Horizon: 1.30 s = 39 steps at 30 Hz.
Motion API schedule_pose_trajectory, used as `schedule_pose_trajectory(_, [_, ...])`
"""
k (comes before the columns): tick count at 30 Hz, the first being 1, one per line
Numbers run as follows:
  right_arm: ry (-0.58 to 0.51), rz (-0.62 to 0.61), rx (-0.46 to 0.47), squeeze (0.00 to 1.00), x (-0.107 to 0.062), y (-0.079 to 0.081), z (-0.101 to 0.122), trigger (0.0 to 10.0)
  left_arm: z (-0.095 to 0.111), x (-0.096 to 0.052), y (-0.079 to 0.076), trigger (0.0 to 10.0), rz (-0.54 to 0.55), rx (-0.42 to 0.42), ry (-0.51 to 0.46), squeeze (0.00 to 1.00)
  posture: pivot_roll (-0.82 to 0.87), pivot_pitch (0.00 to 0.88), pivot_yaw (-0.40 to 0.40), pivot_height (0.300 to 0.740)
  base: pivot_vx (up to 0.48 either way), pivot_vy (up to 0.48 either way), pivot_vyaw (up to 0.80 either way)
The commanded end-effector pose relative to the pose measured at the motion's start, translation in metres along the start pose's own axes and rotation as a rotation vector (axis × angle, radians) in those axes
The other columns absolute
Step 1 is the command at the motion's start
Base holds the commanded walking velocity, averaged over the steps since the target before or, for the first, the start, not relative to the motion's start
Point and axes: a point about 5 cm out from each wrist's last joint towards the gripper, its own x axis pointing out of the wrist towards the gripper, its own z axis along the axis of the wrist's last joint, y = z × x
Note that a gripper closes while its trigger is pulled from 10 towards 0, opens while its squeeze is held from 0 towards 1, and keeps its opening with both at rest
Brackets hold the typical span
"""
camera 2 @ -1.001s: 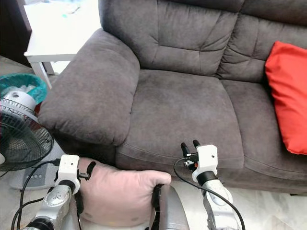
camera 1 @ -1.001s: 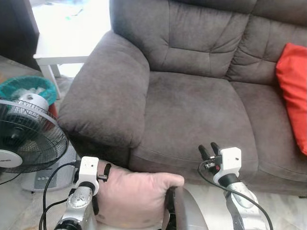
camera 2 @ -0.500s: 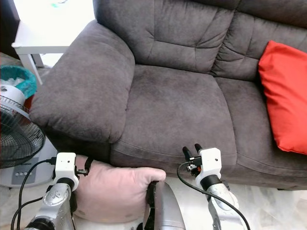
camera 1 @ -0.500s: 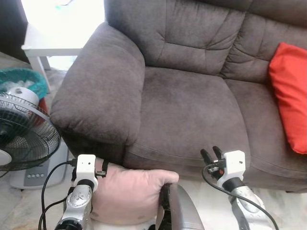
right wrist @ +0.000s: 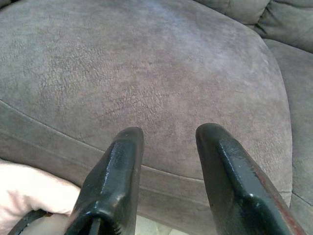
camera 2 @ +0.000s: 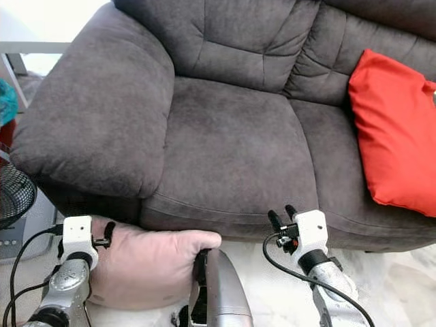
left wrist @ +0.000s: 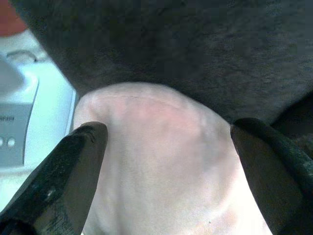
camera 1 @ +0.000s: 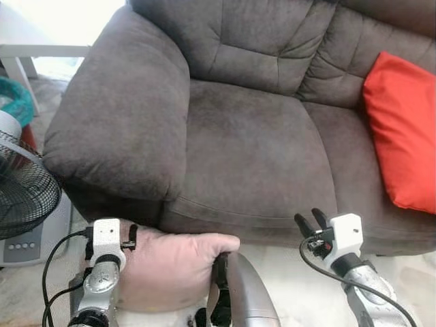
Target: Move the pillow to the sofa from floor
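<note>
Left eye view: the sofa (camera 1: 252,143) seat lies ahead. The pink pillow (camera 1: 170,269) sits low at its front, seemingly clamped by the left tool (left wrist: 166,161). Lift above the seat edge before releasing. Right tool (right wrist: 166,171) parted, empty.

Sofa (camera 1: 252,143) nearer; camera view advanced rightward

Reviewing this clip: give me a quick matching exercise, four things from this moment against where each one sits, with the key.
Things:
1. pink pillow
2. red cushion
3. fan
4. right gripper

Places:
A. on the sofa seat, far right
B. empty, in front of the seat edge
C. on the floor beside the armrest
D. between the left gripper's fingers, low by the sofa front

Pairs: 1-D, 2-A, 3-C, 4-B
</note>
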Motion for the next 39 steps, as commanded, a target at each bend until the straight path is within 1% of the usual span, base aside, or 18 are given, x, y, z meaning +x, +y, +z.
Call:
schedule_pose_trajectory(1, [0.020,-0.024,-0.013,0.00,-0.008,-0.012,0.000,10.0,-0.011,-0.004,-0.002,10.0,0.036,-0.035,0.061,0.00,-0.05,0.199,-0.355,0.514,0.000,0.000,0.00])
schedule_pose_trajectory(6, [0.027,-0.020,-0.017,0.00,-0.009,-0.013,0.000,10.0,-0.014,-0.005,-0.002,10.0,0.040,-0.043,0.077,0.00,-0.06,0.202,-0.366,0.514,0.000,0.000,0.00])
schedule_pose_trajectory(8, [0.042,-0.007,-0.029,0.00,-0.011,-0.014,0.002,10.0,-0.017,-0.005,-0.003,10.0,0.034,-0.052,0.107,0.00,-0.07,0.209,-0.379,0.514,0.000,0.000,0.00])
schedule_pose_trajectory(11, [0.047,0.001,-0.037,0.00,-0.012,-0.014,0.003,10.0,-0.019,-0.006,-0.002,10.0,0.043,-0.055,0.122,0.00,-0.07,0.211,-0.387,0.514,0.000,0.000,0.00])
schedule_pose_trajectory(19, [0.054,0.012,-0.047,0.00,-0.015,-0.015,0.006,10.0,-0.019,-0.004,0.005,10.0,0.090,-0.076,0.132,0.00,-0.08,0.215,-0.400,0.514,0.000,0.000,0.00])
schedule_pose_trajectory(21, [0.058,0.015,-0.049,0.00,-0.016,-0.016,0.007,10.0,-0.017,-0.003,0.010,10.0,0.121,-0.081,0.125,0.00,-0.08,0.219,-0.400,0.514,0.000,0.000,0.00])
schedule_pose_trajectory(22, [0.058,0.015,-0.049,0.00,-0.016,-0.016,0.007,10.0,-0.017,-0.003,0.010,10.0,0.121,-0.081,0.125,0.00,-0.08,0.219,-0.400,0.514,0.000,0.000,0.00])
schedule_pose_trajectory(23, [0.060,0.018,-0.049,0.00,-0.016,-0.016,0.008,10.0,-0.014,-0.002,0.014,4.5,0.145,-0.084,0.114,0.00,-0.08,0.220,-0.400,0.514,0.000,0.000,0.00])
schedule_pose_trajectory(24, [0.061,0.019,-0.049,0.00,-0.016,-0.015,0.009,10.0,-0.014,-0.001,0.015,1.3,0.152,-0.087,0.109,0.00,-0.08,0.220,-0.400,0.514,0.000,0.000,0.00])
schedule_pose_trajectory(25, [0.061,0.019,-0.050,0.00,-0.015,-0.015,0.009,10.0,-0.013,-0.001,0.015,0.0,0.153,-0.089,0.106,0.00,-0.08,0.220,-0.400,0.514,0.000,0.000,0.00])
schedule_pose_trajectory(39, [0.078,0.015,-0.045,0.00,-0.019,-0.016,0.007,10.0,-0.011,0.000,0.014,0.0,0.141,-0.103,0.100,0.00,-0.08,0.219,-0.400,0.514,0.000,0.000,0.00])
